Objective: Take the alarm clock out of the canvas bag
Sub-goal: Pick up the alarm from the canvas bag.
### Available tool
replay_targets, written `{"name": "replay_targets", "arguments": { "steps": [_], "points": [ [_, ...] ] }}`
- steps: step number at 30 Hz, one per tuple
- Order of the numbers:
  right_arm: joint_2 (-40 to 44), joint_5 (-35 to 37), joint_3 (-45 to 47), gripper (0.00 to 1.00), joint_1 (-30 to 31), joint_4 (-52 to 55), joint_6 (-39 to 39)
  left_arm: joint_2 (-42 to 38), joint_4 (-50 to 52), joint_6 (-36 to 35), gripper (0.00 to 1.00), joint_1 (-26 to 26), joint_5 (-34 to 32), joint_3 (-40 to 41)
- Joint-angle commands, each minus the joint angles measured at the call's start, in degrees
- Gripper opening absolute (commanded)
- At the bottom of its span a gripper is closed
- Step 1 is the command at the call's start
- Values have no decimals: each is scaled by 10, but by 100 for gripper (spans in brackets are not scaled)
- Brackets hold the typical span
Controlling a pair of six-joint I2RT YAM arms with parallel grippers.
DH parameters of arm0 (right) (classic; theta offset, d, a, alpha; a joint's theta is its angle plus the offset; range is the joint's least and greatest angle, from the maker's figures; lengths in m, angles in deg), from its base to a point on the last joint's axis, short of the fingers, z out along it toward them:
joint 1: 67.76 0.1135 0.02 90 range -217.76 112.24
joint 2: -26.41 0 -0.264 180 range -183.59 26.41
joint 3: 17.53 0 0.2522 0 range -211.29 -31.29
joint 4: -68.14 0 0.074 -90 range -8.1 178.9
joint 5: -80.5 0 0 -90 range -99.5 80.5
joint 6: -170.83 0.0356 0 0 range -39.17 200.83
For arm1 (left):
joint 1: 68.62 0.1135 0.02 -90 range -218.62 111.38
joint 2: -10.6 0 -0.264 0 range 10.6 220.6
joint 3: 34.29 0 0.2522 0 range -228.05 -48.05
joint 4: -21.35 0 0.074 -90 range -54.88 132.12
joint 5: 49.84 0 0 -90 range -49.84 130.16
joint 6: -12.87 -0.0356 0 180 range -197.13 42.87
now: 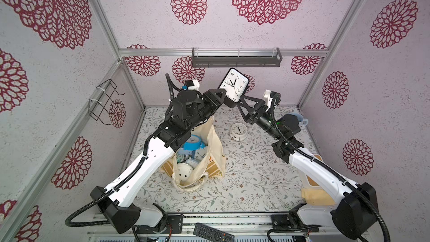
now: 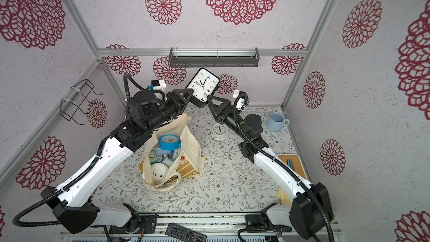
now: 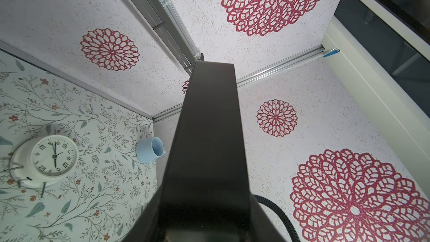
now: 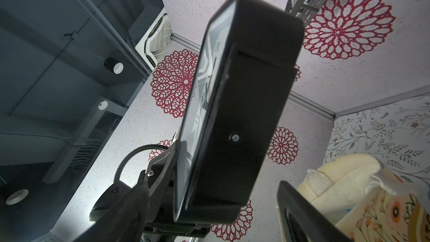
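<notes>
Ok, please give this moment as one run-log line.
left gripper: shut on black square clock, in air, out of canvas bag | right gripper: open at clock's lower corner | bag: more clocks inside

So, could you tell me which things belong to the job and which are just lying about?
Job: canvas bag, black clock, left gripper, right gripper, blue clock inside.
Lying about: white clock, blue mug, remote, wooden board, wire rack.
</notes>
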Motion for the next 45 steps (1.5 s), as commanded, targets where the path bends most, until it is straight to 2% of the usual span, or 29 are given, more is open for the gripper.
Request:
{"name": "replay_targets", "arguments": {
  "steps": [1,10,19,22,25,29,38,42,45],
  "points": [
    [-13,-14,-26,79,8,-62,25,-15,-68,22,29,5,5,0],
    [-26,-11,-32,56,10,-56,25,-9,-83,34,29,4,13,13],
    [-30,-5,-35,44,10,-45,18,0,-78,40,33,5,24,7],
    [-28,-4,-38,41,10,-28,9,5,-70,41,41,5,29,1],
    [-18,6,-39,38,9,-2,-11,6,-64,38,57,4,31,-3],
    [1,21,-39,34,6,43,-36,-2,-34,23,72,5,10,-9],
    [65,74,23,29,-29,101,-39,-24,14,-18,78,5,-21,-8],
    [114,99,75,29,-72,158,-33,-42,61,-73,79,5,-22,-8],
    [153,119,117,29,-111,203,-31,-47,114,-145,80,5,-4,-21]
  ]
}}
